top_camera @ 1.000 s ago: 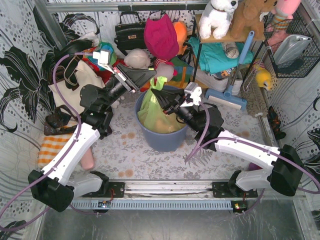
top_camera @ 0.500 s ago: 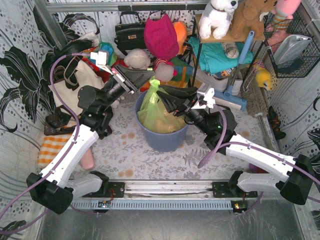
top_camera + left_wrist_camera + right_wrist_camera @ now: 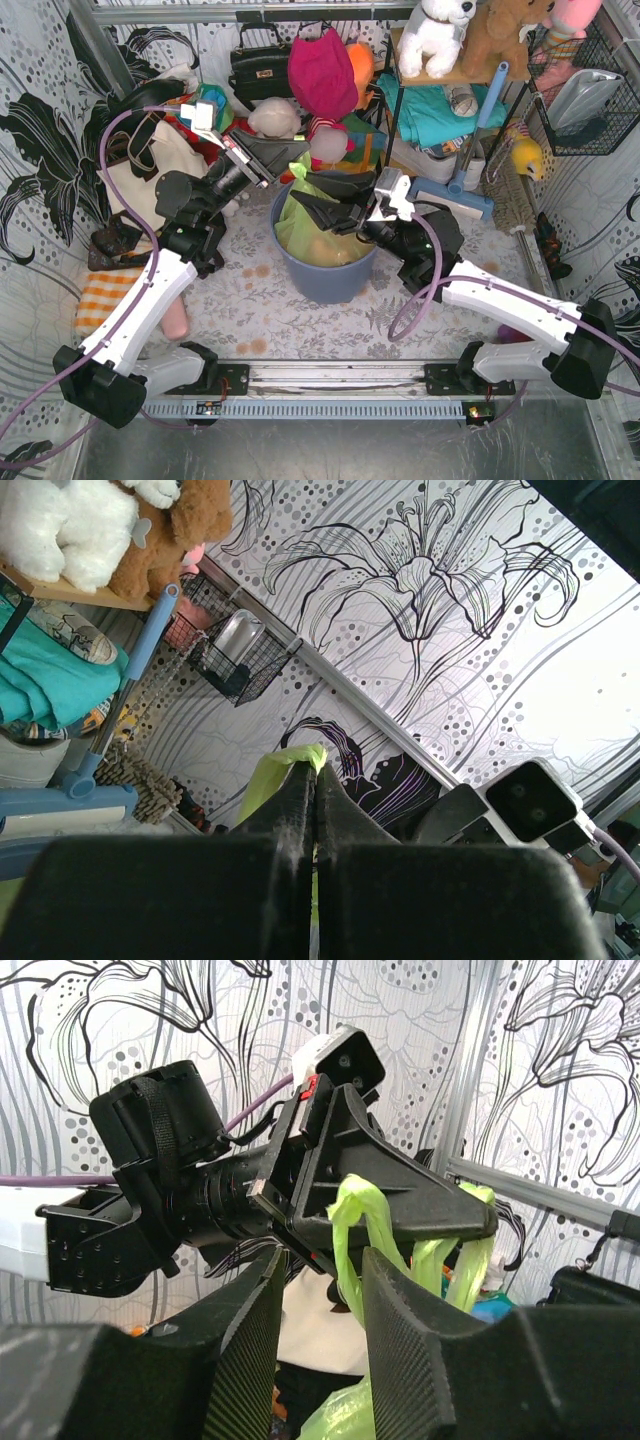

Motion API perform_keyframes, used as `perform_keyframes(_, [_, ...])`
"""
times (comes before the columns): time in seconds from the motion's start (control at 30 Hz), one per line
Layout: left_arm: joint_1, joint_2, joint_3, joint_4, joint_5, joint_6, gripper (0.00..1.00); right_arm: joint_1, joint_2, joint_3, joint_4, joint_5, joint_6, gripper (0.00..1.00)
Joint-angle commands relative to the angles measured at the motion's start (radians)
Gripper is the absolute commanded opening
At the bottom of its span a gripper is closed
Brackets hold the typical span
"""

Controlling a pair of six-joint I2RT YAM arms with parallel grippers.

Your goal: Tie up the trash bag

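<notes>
Pinching one flimsy, slippery ear of the trash bag [image 3: 305, 225] with my left gripper [image 3: 312, 772]; my right gripper [image 3: 322, 1260], spread, should take the other ear near its base.

The trash bag [image 3: 305, 228] sits in the bin [image 3: 325, 282] at the centre of the table [image 3: 250, 300]. The tote bag [image 3: 150, 172] lies left of the bin. The shelf [image 3: 455, 76] stands behind it, to the right.

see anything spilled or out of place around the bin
Brownish printed flowers dot the table cover beside the blue-grey bin, not stains. The trash bag sits in the bin, its top pinched in the shut left gripper, not yet tied.
</notes>
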State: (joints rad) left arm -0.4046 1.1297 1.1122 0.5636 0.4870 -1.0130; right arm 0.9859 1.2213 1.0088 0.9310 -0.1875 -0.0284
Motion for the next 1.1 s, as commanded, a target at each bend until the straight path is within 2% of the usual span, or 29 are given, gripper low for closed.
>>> perform_keyframes(0.0, [0.005,-0.014,0.002,0.039,-0.004,-0.001,0.00,0.007,0.026,0.057,0.011,-0.015,-0.066,0.38])
perform_keyframes(0.23, [0.003,-0.009,0.001,0.056,0.008,-0.013,0.00,0.008,0.060,0.101,-0.036,0.034,-0.124,0.44])
perform_keyframes(0.4, [0.004,-0.010,0.000,0.055,0.013,-0.013,0.00,0.008,0.103,0.158,-0.047,-0.009,-0.136,0.26])
perform_keyframes(0.63, [0.004,-0.014,0.003,0.039,0.011,0.000,0.00,0.008,0.134,0.222,-0.064,-0.053,-0.149,0.22])
perform_keyframes(0.87, [0.005,-0.012,0.001,0.021,0.002,0.014,0.00,0.008,0.127,0.233,-0.085,-0.068,-0.165,0.01])
perform_keyframes(1.07, [0.011,-0.002,0.010,-0.010,-0.021,0.049,0.00,0.008,0.076,0.213,-0.112,-0.128,-0.152,0.00])
